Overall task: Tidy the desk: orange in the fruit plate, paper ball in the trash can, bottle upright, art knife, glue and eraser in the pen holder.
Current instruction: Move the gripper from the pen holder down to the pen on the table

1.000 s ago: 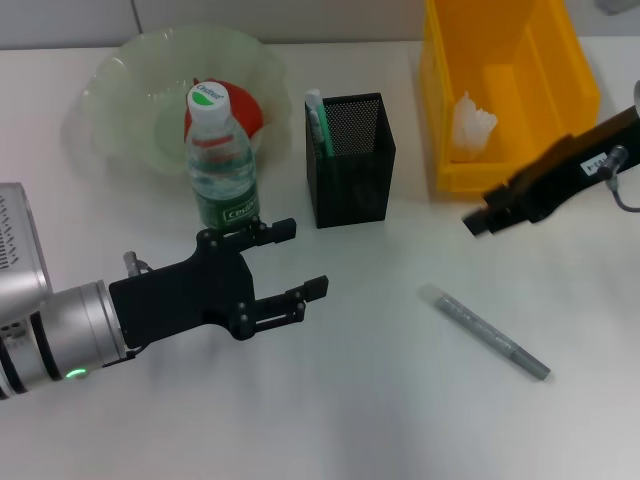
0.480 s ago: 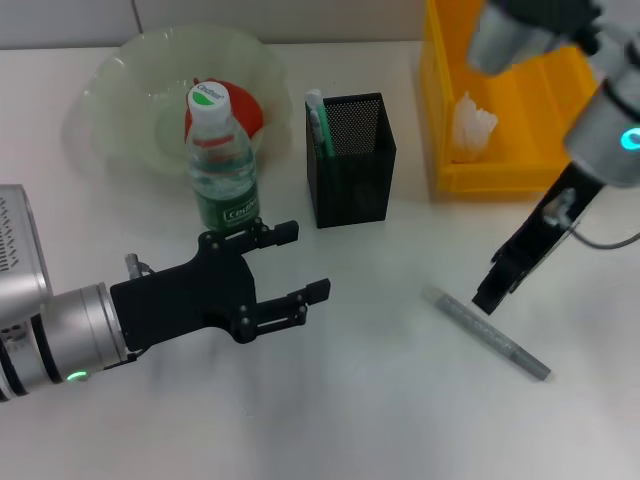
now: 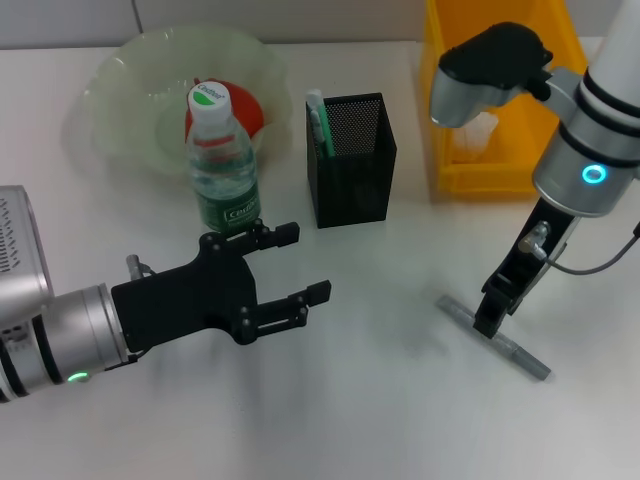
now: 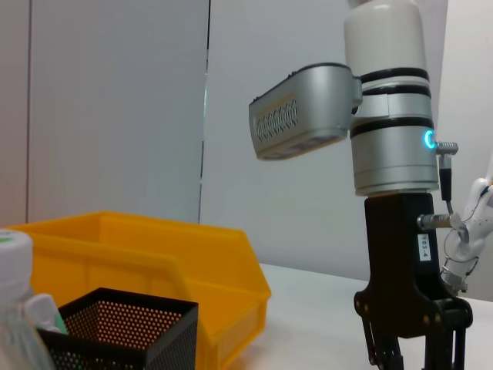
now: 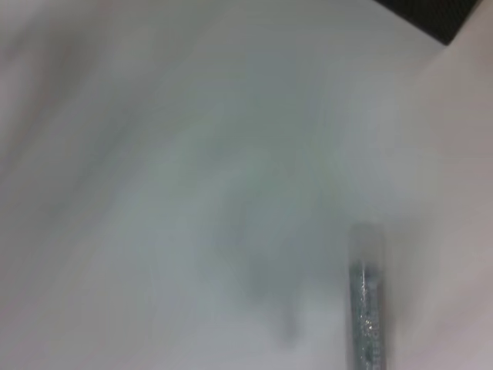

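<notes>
Desk [image 3: 380, 400] bears glue [image 3: 495, 336], apparently flat.

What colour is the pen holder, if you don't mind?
Black wire mesh, clearest in the head view.

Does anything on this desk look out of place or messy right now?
Only one thing: the glue, a slim grey stick, lies flat on the desk instead of standing in the pen holder. The right gripper is directly over its middle. The bottle stands upright and nothing looks spilled.
</notes>
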`<state>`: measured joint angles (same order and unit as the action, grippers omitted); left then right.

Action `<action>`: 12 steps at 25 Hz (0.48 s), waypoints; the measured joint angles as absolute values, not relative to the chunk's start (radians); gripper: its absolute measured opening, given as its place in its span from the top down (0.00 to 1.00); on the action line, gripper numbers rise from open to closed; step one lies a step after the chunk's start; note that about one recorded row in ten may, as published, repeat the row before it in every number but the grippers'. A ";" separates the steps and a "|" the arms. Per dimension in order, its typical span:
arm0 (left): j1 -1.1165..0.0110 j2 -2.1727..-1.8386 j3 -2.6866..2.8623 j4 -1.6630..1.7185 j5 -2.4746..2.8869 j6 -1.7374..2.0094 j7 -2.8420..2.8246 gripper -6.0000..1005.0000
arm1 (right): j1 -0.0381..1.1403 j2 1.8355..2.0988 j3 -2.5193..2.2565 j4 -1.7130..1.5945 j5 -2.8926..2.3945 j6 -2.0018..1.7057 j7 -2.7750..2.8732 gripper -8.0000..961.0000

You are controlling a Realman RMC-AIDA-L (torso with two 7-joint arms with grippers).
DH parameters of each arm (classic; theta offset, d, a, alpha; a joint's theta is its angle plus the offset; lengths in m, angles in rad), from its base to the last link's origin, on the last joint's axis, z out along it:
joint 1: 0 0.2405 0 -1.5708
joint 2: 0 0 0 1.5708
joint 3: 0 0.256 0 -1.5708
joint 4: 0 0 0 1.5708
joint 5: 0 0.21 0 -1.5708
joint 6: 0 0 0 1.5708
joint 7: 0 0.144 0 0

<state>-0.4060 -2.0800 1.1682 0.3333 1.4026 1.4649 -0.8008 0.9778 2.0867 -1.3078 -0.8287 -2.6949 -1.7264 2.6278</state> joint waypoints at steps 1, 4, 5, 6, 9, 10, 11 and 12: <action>-0.407 -2.080 1.168 0.330 1.403 1.465 -0.799 0.25 | 0.979 2.087 -1.311 -0.820 -2.694 -1.724 2.628 0.57; -0.409 -2.080 1.169 0.323 1.403 1.465 -0.781 0.25 | 0.986 2.087 -1.318 -0.791 -2.694 -1.704 2.629 0.58; -0.409 -2.080 1.169 0.321 1.403 1.465 -0.775 0.25 | 0.986 2.088 -1.324 -0.784 -2.692 -1.695 2.630 0.59; -0.409 -2.080 1.169 0.318 1.403 1.466 -0.772 0.25 | 0.984 2.089 -1.331 -0.779 -2.688 -1.683 2.630 0.59; -0.409 -2.080 1.169 0.310 1.402 1.467 -0.767 0.25 | 0.974 2.091 -1.358 -0.771 -2.661 -1.649 2.631 0.60; -0.409 -2.080 1.169 0.309 1.401 1.467 -0.764 0.25 | 0.972 2.091 -1.371 -0.763 -2.652 -1.634 2.633 0.61; -0.409 -2.080 1.169 0.309 1.401 1.467 -0.764 0.25 | 0.972 2.091 -1.371 -0.763 -2.652 -1.634 2.633 0.61; -0.407 -2.080 1.169 0.309 1.401 1.468 -0.764 0.25 | 0.972 2.091 -1.376 -0.755 -2.651 -1.620 2.634 0.62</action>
